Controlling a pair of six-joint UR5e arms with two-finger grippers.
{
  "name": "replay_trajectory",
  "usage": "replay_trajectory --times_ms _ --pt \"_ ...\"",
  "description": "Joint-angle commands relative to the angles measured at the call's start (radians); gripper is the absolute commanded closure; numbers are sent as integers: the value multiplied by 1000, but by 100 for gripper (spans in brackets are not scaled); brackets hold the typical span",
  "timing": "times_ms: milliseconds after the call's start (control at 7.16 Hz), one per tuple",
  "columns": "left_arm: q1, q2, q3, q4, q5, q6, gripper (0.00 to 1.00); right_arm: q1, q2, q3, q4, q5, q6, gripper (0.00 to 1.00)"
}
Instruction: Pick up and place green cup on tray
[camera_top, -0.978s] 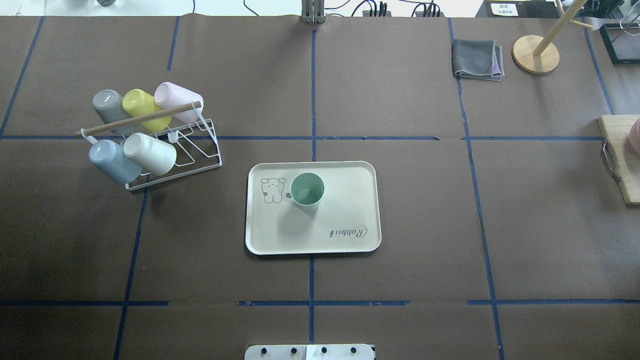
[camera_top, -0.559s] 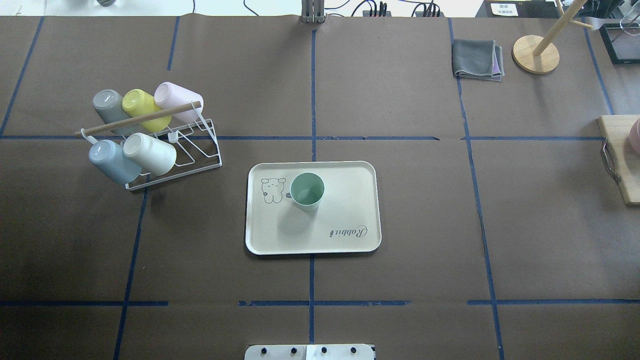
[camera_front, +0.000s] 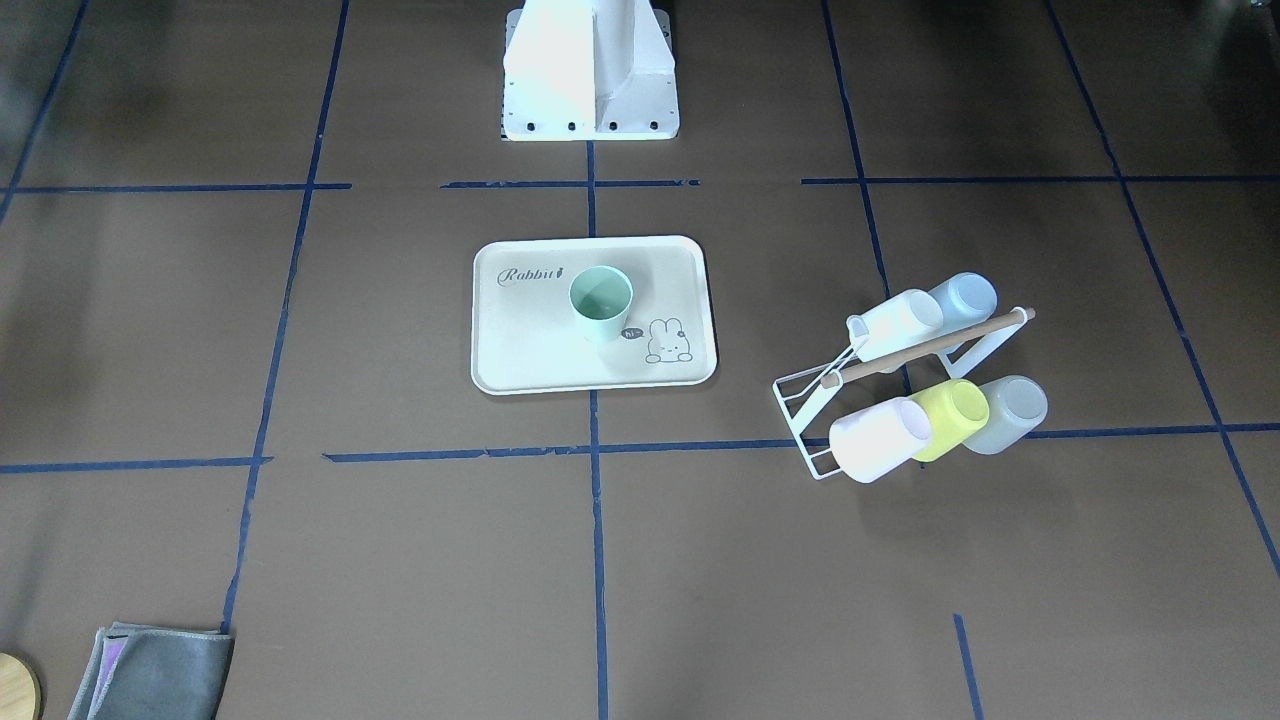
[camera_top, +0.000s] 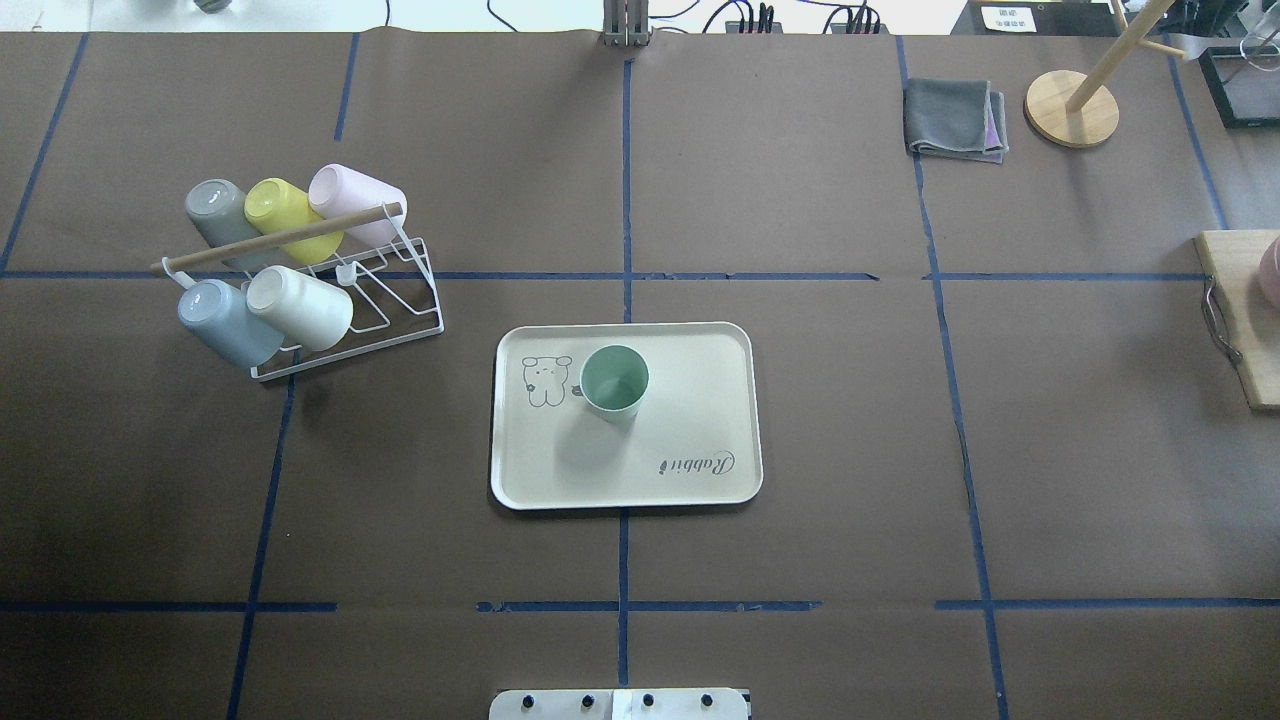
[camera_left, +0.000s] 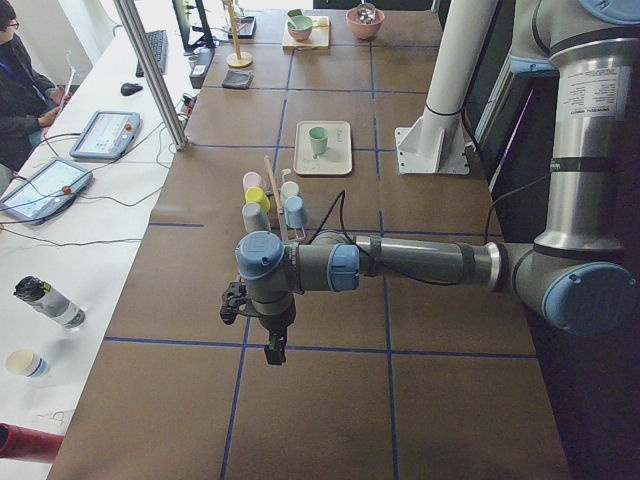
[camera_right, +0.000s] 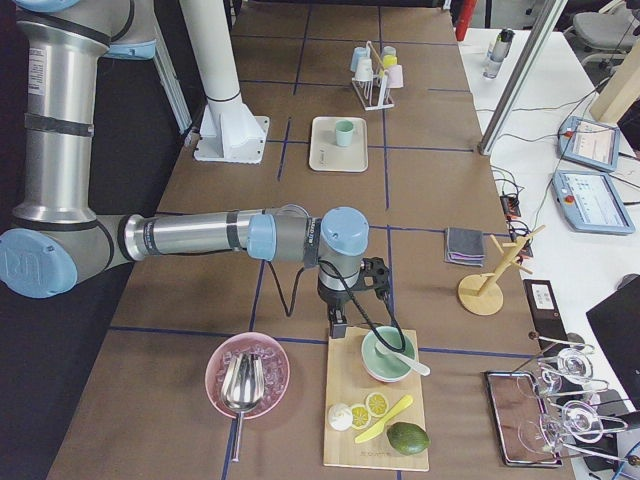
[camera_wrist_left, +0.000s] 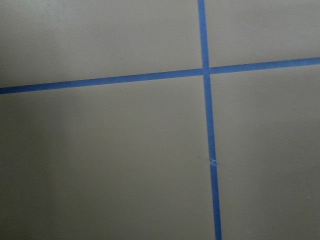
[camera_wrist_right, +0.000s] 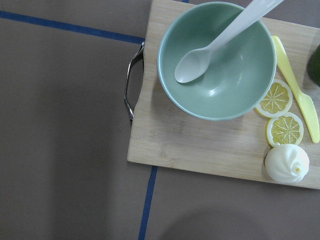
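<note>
We see the brown table (camera_top: 850, 450) with both arms well apart from the work: the left gripper (camera_left: 272, 352) hangs over bare taped paper, the right gripper (camera_right: 335, 330) over a wooden board (camera_wrist_right: 200, 145) holding a green bowl (camera_wrist_right: 220, 75), and since each shows only from the side we cannot tell whether either pincer is wide or narrow. The tray (camera_top: 700, 470) lies mid-table and the green cup (camera_top: 614, 380) stands upright on it, just beside the bunny drawing, so we judge the task done. What could yet go wrong is a needless reach tipping the light cup, or grabbing the yellow-green cup (camera_top: 285, 210) on the wire rack (camera_top: 400, 300) instead.
</note>
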Motion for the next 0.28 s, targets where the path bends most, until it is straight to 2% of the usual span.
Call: replay_trajectory --times_ms 0,140 --pt "1 2 5 2 1 1 0 0 2 1 1 2 10 0" --pt "2 0 12 5 1 1 0 0 2 -1 1 2 10 0"
